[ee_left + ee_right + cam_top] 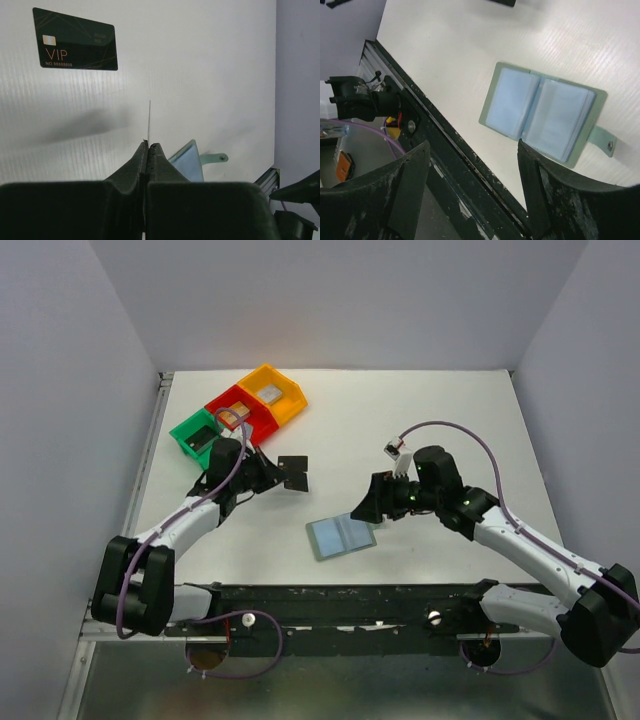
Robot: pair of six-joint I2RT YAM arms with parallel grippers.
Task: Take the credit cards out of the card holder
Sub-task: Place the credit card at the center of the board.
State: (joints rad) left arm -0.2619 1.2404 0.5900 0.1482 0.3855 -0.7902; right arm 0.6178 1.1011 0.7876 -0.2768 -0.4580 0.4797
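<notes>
One glossy black rectangular card printed VIP point(75, 45) lies flat on the white table point(420, 430), out of the wallet. A second thin card point(149, 120) is pinched in my L gripper point(149, 145), jaws closed tight on one end of it. The L wrist cam sees it edge-on only, but the top cam shows it's black. The small flat grey-green bifold card holder point(545, 112) lies open, pale blue panels up, near the front edge of the table betw. the two arms, its little tab point(602, 142) sticking out to one side. R gripper point(472, 145) hangs just beside the holder w/ fingers spread wide, holding nothing. Red, green and yellow plastic bins point(240, 410) sit at the far left, not my concern. My read: the step in hand is putting down the held card, approx. mid-task, though I can't tell from here how many cards remain in the sleeves. To do it well I'd bring the L wrist down low and roll it so the card goes from on-edge toward flat. I'd let go only once one long edge touches the table, else it drops and skates. I'd pick a spot beside the black card, not overlapping, and well apart from the holder so the next pull has room. I'd also have R ready to pin a holder panel, as a light wallet will prob. lift w/ the next card.
</notes>
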